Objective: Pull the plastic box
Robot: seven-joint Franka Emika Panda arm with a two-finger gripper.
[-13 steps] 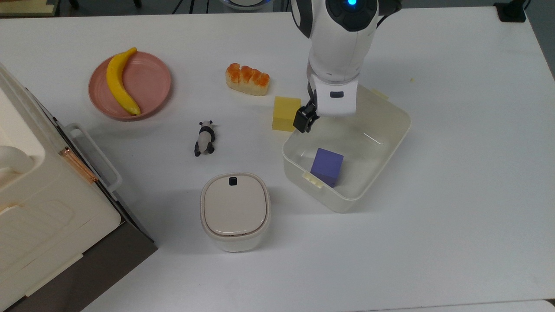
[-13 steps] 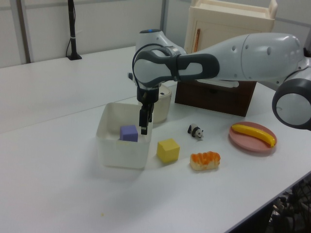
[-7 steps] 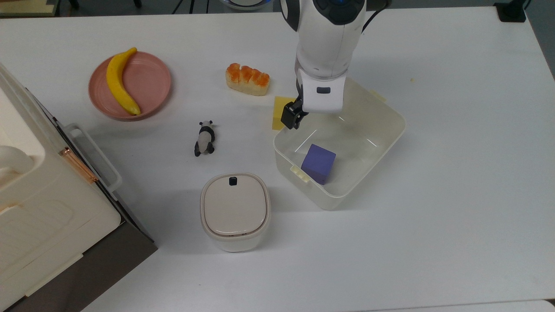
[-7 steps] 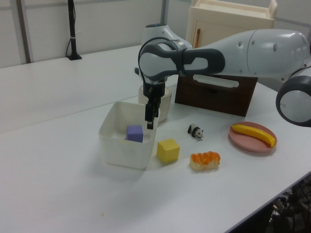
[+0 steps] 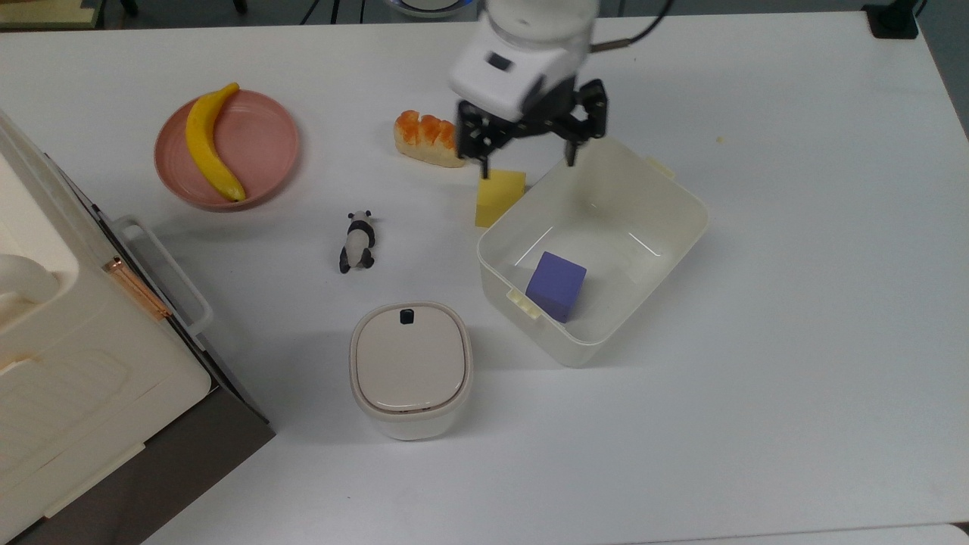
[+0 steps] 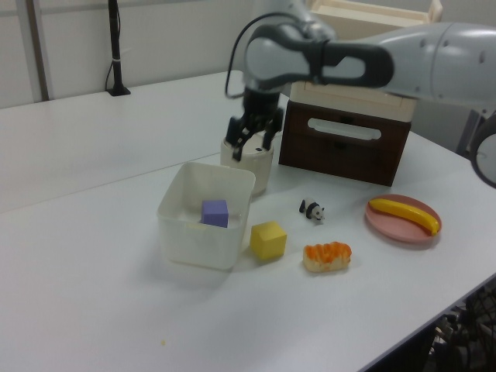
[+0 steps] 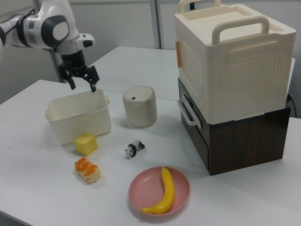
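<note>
White tabletop: my gripper (image 5: 528,155) hangs released above the plastic box (image 5: 598,253), whose rim sits well below the jaws; light, stiff, probably slippery.

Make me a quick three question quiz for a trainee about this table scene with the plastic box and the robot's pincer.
1. True or false: the pincer grips the plastic box.
2. What lies in the box? A) purple cube B) banana C) panda
3. Fill in: the banana rests on a pink ____.

Key
1. False: it hangs open above the rim, holding nothing.
2. A, the purple cube.
3. Plate.
</note>
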